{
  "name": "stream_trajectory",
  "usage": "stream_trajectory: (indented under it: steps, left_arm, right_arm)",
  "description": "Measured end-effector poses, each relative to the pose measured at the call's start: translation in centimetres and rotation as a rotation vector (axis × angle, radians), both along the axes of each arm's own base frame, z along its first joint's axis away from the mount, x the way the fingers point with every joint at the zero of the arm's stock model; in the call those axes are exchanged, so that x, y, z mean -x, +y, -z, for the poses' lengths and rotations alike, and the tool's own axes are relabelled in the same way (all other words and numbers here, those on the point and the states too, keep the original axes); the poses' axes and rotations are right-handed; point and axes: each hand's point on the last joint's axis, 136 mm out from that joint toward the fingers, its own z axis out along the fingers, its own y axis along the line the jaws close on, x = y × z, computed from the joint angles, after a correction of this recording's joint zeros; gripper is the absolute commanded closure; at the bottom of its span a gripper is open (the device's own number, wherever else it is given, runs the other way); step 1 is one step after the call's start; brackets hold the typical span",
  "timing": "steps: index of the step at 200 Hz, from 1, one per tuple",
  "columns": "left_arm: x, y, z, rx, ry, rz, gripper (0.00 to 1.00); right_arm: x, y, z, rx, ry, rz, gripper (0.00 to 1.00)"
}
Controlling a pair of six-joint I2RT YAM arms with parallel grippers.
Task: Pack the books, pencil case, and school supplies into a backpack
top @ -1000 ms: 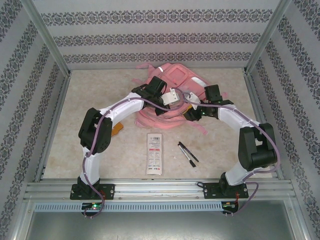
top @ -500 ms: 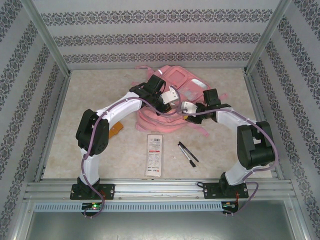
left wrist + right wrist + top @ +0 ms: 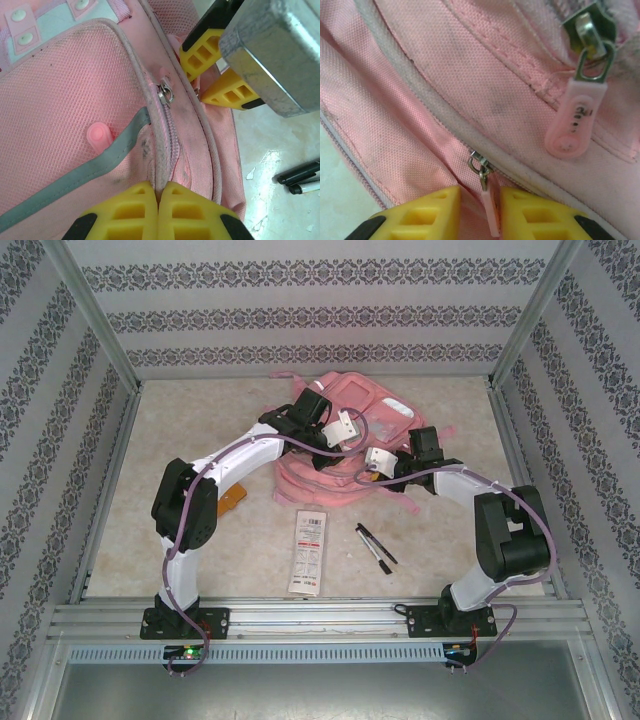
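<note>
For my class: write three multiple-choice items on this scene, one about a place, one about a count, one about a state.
1. Where on the table does the white pack lie? A in a far corner; B against the right edge; C near the front, beside the pens.
2. How many black pens? A one; B two; C four.
3. The left gripper has its fingers: A shut together; B wide apart; C around a pen.
Answers: C, it lies flat by the pens; B, two lie side by side; A, the yellow fingers meet.
</note>
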Motion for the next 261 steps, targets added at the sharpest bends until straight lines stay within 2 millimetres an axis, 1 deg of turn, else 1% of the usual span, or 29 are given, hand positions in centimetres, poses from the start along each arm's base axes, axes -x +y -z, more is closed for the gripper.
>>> stream_trajectory:
  steps: [11,15,39,55,66,91,106,114,126,152,168,178,183,192,205,222,231,236,247,261]
  left_arm:
    - [0.0,-0.1,0.0,0.006,0.007,-0.003,1.00]
    - [0.1,-0.1,-0.1,0.009,0.010,-0.004,1.00]
    - [0.1,-0.2,-0.1,0.020,0.031,-0.025,1.00]
    - [0.0,-0.3,-0.6,0.035,0.043,-0.045,1.00]
    - [-0.3,-0.5,-1.3,0.049,0.045,-0.059,1.00]
    - [-0.8,-1.1,-3.0,0.094,0.053,-0.084,1.00]
    - [-1.1,-1.6,-3.5,0.119,0.066,-0.095,1.00]
    - [-1.1,-1.7,-3.6,0.128,0.076,-0.102,1.00]
    - [-1.1,-1.9,-3.5,0.138,0.096,-0.110,1.00]
    - [-0.9,-2.3,-2.7,0.152,0.151,-0.128,1.00]
    - [-0.8,-2.4,-2.4,0.160,0.179,-0.139,1.00]
    - [-0.8,-2.5,-2.3,0.165,0.192,-0.148,1.00]
    - [-0.8,-2.5,-2.3,0.167,0.198,-0.153,1.00]
    - [-0.8,-2.5,-2.3,0.173,0.206,-0.160,1.00]
    - [-0.9,-2.6,-2.4,0.182,0.210,-0.168,1.00]
    - [-1.0,-2.7,-2.5,0.191,0.207,-0.168,1.00]
    - [-1.1,-2.8,-2.4,0.196,0.202,-0.165,1.00]
    - [-1.1,-2.9,-2.3,0.198,0.201,-0.164,1.00]
    - [-1.1,-2.9,-2.0,0.202,0.200,-0.161,1.00]
    - [-0.9,-2.9,-1.6,0.202,0.206,-0.159,1.00]
  right_arm:
    - [0.0,0.3,-0.1,-0.002,-0.006,-0.003,0.97]
    - [-0.1,0.4,-0.1,0.001,-0.013,-0.010,1.00]
    - [0.2,0.9,-0.2,-0.008,0.002,-0.008,1.00]
    - [0.9,1.1,-0.9,-0.042,0.009,-0.011,1.00]
    - [1.7,1.5,-1.8,-0.081,0.017,-0.023,1.00]
    - [3.3,2.8,-5.1,-0.209,0.035,-0.052,1.00]
    - [3.9,3.4,-6.3,-0.267,0.063,-0.044,1.00]
    - [4.2,3.7,-6.4,-0.289,0.089,-0.025,1.00]
    - [4.8,4.8,-6.4,-0.324,0.141,0.001,1.00]
    - [5.8,6.9,-5.9,-0.406,0.222,0.088,1.00]
    - [6.1,7.5,-5.3,-0.458,0.247,0.174,0.95]
    - [6.1,8.0,-5.2,-0.494,0.259,0.230,0.87]
    - [6.0,8.2,-5.2,-0.511,0.262,0.255,0.86]
    - [6.0,8.8,-5.3,-0.545,0.270,0.305,0.82]
    - [6.3,9.8,-5.6,-0.609,0.312,0.350,0.77]
    - [6.6,10.4,-5.9,-0.696,0.372,0.401,0.64]
    - [6.9,10.0,-5.9,-0.740,0.407,0.446,0.58]
    - [7.4,9.8,-5.7,-0.758,0.425,0.469,0.56]
    - [8.0,8.7,-5.6,-0.805,0.453,0.549,0.59]
    - [9.0,7.0,-5.6,-0.896,0.537,0.692,0.60]
